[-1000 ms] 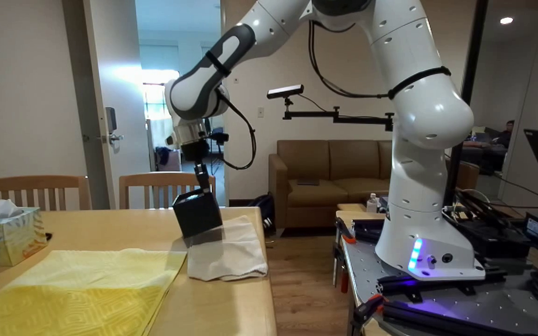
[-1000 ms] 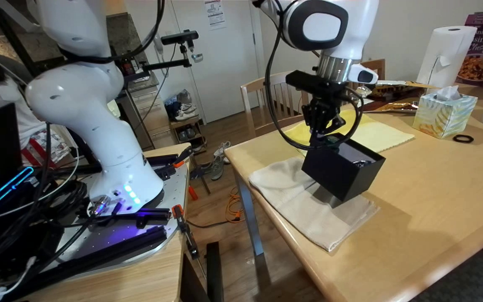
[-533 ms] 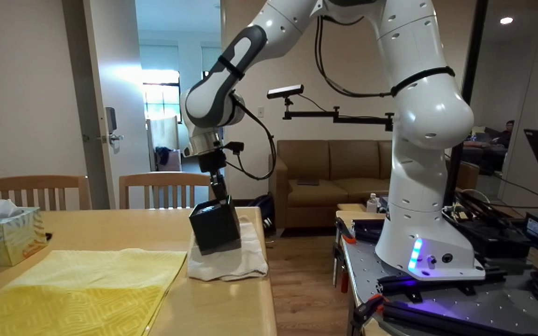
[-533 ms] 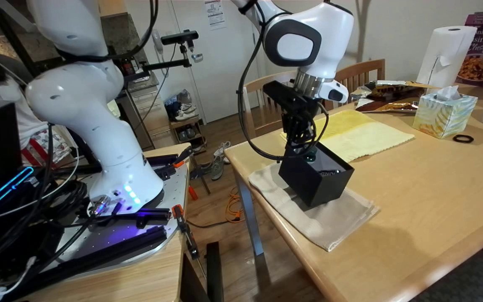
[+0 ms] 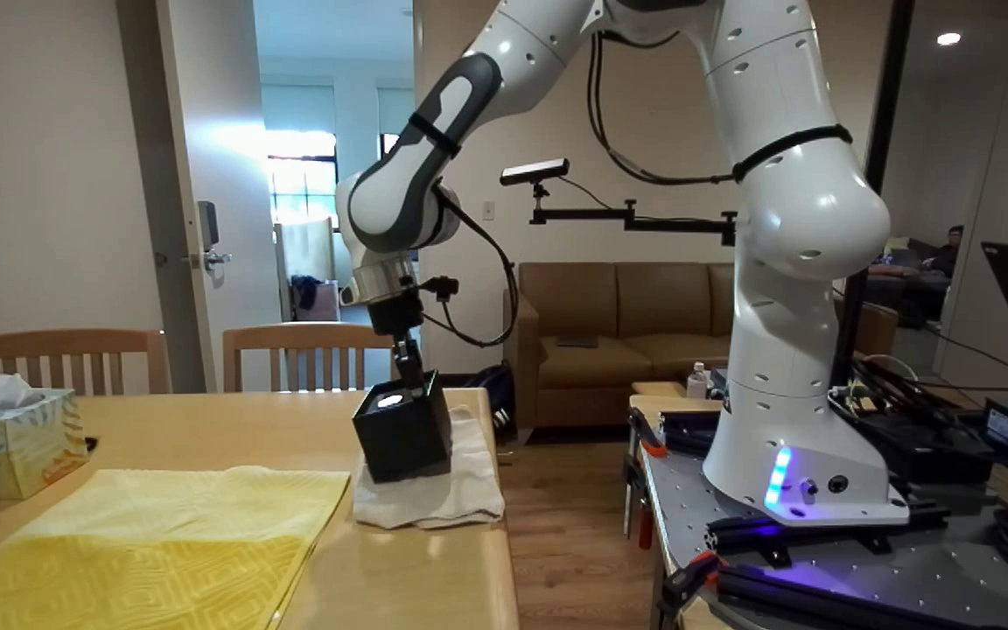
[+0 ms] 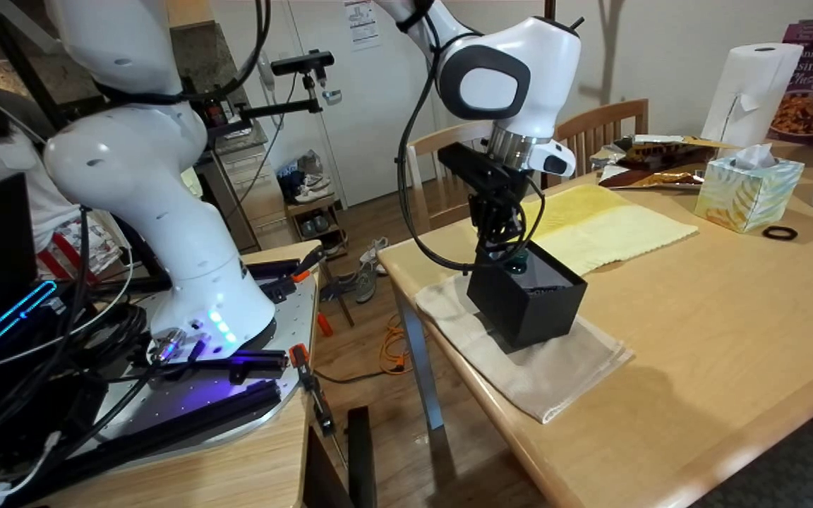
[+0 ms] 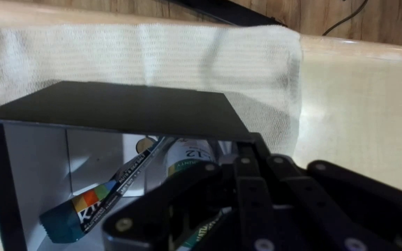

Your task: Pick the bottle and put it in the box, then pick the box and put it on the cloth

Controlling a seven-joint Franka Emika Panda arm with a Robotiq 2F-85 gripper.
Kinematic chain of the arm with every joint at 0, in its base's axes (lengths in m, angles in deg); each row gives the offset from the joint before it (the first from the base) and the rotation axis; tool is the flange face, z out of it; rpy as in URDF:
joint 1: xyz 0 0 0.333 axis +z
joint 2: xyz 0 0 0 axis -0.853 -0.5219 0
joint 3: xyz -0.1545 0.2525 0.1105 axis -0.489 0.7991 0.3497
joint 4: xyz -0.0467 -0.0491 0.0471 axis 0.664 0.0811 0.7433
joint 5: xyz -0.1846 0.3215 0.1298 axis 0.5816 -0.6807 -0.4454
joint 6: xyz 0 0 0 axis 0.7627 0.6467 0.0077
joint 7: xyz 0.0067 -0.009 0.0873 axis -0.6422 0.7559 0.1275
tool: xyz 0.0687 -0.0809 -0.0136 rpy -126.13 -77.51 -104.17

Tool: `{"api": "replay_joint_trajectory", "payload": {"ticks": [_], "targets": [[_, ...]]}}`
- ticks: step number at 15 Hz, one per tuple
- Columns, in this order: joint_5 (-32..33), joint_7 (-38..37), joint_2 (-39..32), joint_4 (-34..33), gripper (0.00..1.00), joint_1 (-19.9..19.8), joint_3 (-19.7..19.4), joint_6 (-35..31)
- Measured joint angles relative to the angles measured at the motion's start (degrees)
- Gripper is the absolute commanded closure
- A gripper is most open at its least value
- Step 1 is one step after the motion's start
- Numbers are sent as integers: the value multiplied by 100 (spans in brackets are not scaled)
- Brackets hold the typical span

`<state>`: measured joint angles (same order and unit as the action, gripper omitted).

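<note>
Pinching the rim of the black box (image 5: 401, 444) with the claw (image 5: 415, 383) pressed together on one thin side wall. Holding the box, mouth upward, on the cream cloth (image 6: 555, 374), close to the edge of the table (image 6: 731, 303). Carrying the bottle (image 7: 191, 150) inside the box, near the pinched wall and partly hidden behind the claw in the wrist view; not showing clearly whether upright or lying. Bearing also a dark, striped snack bar (image 7: 91, 200) in the same box, slanting near the bottle. Reaching down with the white arm (image 5: 526, 57) in both exterior views. Having the yellow cloth (image 5: 180, 542) lying near the cream one and the tissue box (image 5: 18, 446) standing farther off.
</note>
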<state>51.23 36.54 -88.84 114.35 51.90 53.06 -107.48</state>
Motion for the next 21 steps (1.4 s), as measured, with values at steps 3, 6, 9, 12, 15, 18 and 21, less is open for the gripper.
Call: {"api": "replay_joint_trajectory", "payload": {"ticks": [3, 6, 9, 12, 15, 18, 21], "targets": [[47, 642, -297, -188, 99, -11, 67, -509], [40, 1439, -475, -338, 99, -132, 186, -832], [24, 2116, -545, -395, 71, -279, 310, -920], [0, 2582, -621, -449, 57, -359, 368, -920], [-5, 2864, -777, -522, 39, -371, 405, -920], [-5, 3053, -904, -613, 20, -372, 428, -918], [-3, 3123, -946, -687, 1, -371, 431, -887]]}}
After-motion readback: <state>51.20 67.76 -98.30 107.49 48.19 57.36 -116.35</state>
